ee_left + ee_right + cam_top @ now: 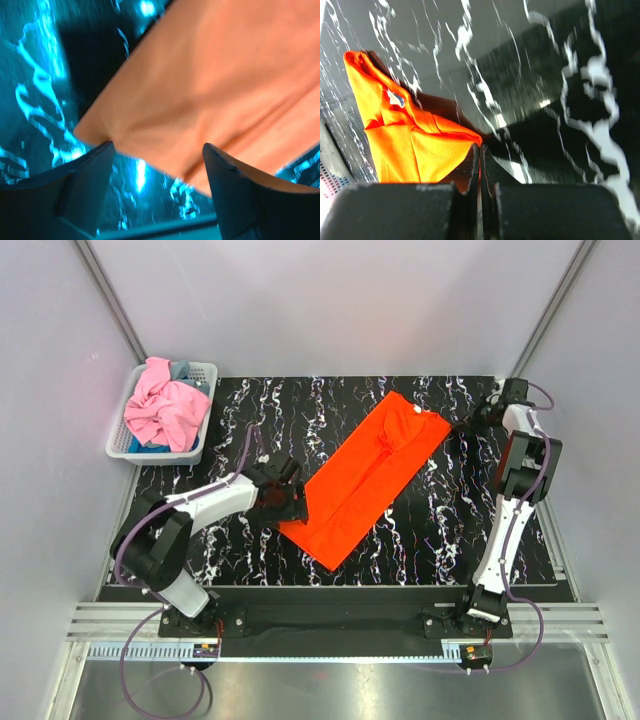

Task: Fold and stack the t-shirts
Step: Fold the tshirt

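1. Left gripper is spread wide, with the orange shirt edge lying just ahead of its fingertips.
2. Right gripper pinches the shirt's corner, the cloth bunched to its left.

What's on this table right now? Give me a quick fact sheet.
Table: black marbled top
Orange t-shirt: folded into a long strip, lying diagonally at centre
Left end effector: open, at the strip's near end
Right end effector: shut on the collar-end corner
Basket: white, at the far left corner, holding a crumpled pink t-shirt over blue-grey cloth
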You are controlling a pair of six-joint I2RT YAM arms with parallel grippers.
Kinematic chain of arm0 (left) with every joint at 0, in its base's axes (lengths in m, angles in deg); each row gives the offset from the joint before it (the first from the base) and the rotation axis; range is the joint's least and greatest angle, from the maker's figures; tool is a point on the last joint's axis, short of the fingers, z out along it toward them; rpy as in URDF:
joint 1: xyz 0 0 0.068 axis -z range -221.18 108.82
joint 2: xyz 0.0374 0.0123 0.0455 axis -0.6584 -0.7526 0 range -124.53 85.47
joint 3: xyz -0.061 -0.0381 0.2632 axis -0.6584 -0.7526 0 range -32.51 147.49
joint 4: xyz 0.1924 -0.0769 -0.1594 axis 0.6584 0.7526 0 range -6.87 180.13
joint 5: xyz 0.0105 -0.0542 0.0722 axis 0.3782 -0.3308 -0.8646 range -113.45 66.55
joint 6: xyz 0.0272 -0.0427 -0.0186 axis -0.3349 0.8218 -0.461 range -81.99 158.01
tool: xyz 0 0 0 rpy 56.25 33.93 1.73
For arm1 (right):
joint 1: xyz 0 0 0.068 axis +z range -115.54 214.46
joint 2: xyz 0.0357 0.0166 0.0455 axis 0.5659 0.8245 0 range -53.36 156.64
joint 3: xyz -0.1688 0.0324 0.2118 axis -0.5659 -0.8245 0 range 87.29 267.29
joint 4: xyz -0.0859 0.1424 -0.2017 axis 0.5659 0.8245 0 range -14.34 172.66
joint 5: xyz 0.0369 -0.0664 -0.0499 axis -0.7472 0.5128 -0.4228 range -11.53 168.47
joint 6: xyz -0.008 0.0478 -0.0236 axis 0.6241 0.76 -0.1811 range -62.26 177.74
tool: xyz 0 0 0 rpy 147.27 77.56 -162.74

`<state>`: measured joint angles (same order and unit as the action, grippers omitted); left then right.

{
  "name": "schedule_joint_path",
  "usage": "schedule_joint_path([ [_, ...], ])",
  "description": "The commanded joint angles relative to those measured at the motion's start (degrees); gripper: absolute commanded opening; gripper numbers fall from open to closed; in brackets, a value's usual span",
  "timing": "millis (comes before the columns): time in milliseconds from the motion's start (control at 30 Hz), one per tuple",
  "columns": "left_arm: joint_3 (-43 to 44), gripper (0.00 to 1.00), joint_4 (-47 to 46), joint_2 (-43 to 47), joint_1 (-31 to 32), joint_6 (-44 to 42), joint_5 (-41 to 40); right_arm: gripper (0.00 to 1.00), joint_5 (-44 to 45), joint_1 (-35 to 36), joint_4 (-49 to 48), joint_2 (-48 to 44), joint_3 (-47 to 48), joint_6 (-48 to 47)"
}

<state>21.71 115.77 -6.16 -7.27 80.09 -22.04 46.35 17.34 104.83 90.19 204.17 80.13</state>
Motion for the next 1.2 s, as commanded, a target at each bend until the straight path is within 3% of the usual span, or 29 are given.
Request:
schedule_joint_path([
  [0,5.97,0.79,3.74,6.37,0.54,-2.33,-0.17,0.0,1.36,0.43,2.64,4.1,7.2,-2.09],
  [200,11.0,0.79,7.78,2.27,-0.24,-11.93,-4.66,0.05,1.0,0.51,8.0,12.63,24.6,-1.65],
  [300,9.95,0.79,6.56,-0.9,-2.09,-14.75,-1.15,0.18,0.48,0.51,8.28,14.57,29.01,-0.95],
  [333,9.16,0.79,5.08,-1.26,-2.36,-15.45,2.07,0.27,0.22,0.51,7.14,13.61,28.58,0.79],
  [400,8.98,0.79,3.84,-2.31,-2.62,-16.94,3.16,0.33,-1.62,0.6,4.16,11.07,22.28,2.47],
  [433,9.06,0.79,2.79,-2.75,-2.71,-17.56,4.29,0.42,-1.37,0.69,0.92,7.49,16.16,3.61],
  [567,10.99,0.78,2.43,-5.04,-2.97,-20.11,3.7,0.52,2.93,0.51,-1.05,-1.32,5.5,4.15],
  [633,11.09,0.75,2.08,-6.18,-4.02,-20.81,3.95,0.52,3.12,0.43,-1.39,-6.05,-0.38,6.76],
  [800,9.42,0.72,-0.56,-7.41,-6.22,-20.82,7.37,0.52,-2.07,0.78,-12.55,-17.84,-17.98,13.55],
  [933,9.24,0.58,-2.4,-9.96,-6.31,-21.61,12.99,0.52,-0.4,0.87,-11.42,-26.97,-27.46,14.25],
  [1067,8.37,0.24,-2.5,-10.67,-6.31,-20.21,13.36,0.53,-1.1,2.44,-12.91,-32.53,-35.48,14.7],
  [1167,4.94,0.12,-3.72,-7.7,-6.31,-17.58,14.23,0.54,-0.14,4.11,-11.07,-36.57,-39.79,11.9],
])
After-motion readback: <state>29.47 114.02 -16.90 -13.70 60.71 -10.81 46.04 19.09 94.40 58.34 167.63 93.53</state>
